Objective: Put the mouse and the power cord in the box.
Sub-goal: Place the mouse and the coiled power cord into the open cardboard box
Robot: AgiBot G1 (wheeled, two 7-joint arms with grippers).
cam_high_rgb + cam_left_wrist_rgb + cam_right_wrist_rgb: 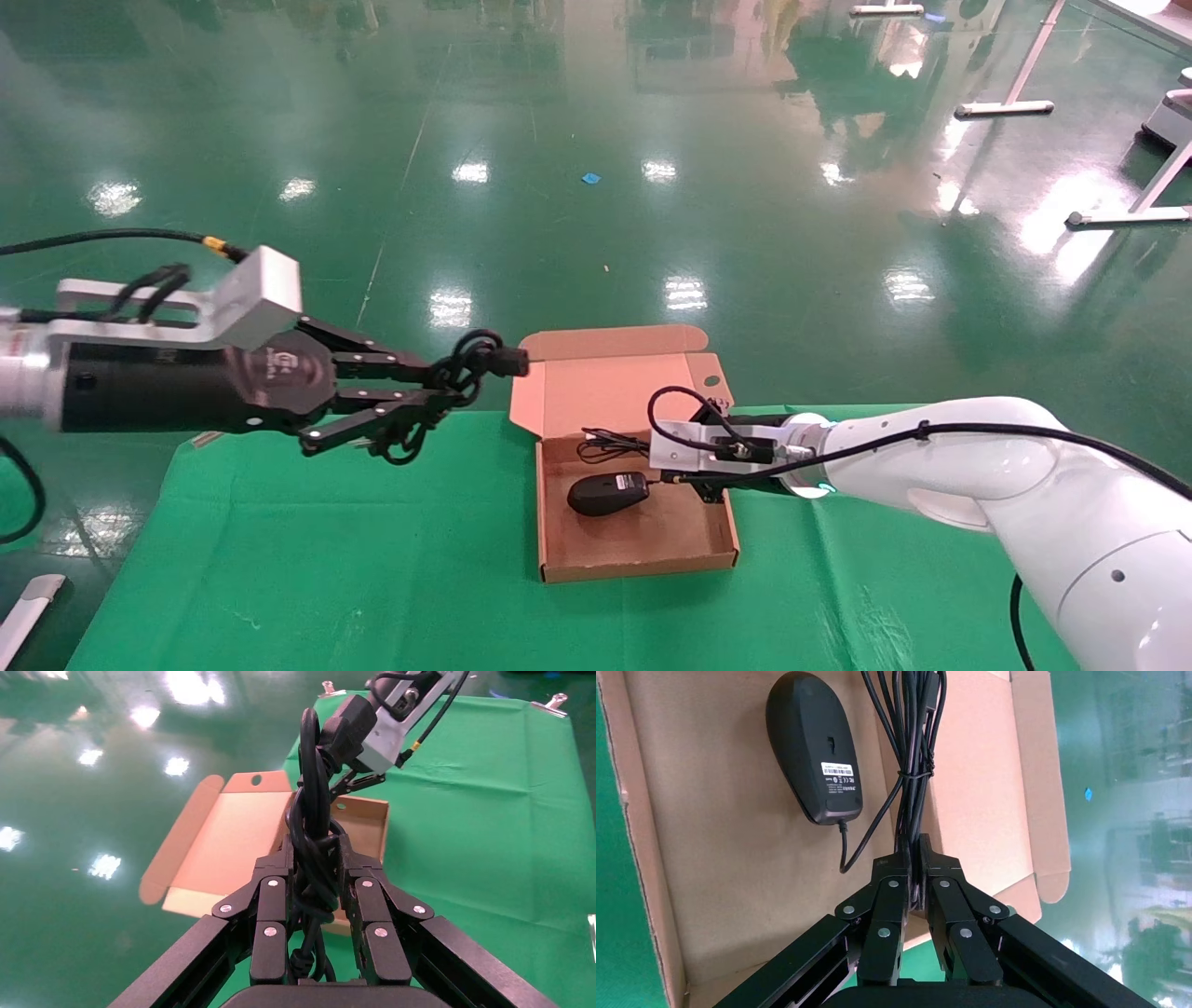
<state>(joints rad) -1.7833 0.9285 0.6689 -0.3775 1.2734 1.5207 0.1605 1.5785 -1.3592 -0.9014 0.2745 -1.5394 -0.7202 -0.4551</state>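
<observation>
Below the right gripper (914, 855), pinched on its cable, the mouse (608, 493) lies boxed; left gripper (438, 391) clamps the power cord (475, 363) outside the box (643, 550).

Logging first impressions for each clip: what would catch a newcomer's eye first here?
The left gripper, raised left of the box, is clamped on the bundled power cord. The mouse lies label side up inside the box, and the right gripper above it pinches the mouse's tied thin cable.

Head view high, looking down over the box (637, 522), both wrist views close behind grippers, sharing it
</observation>
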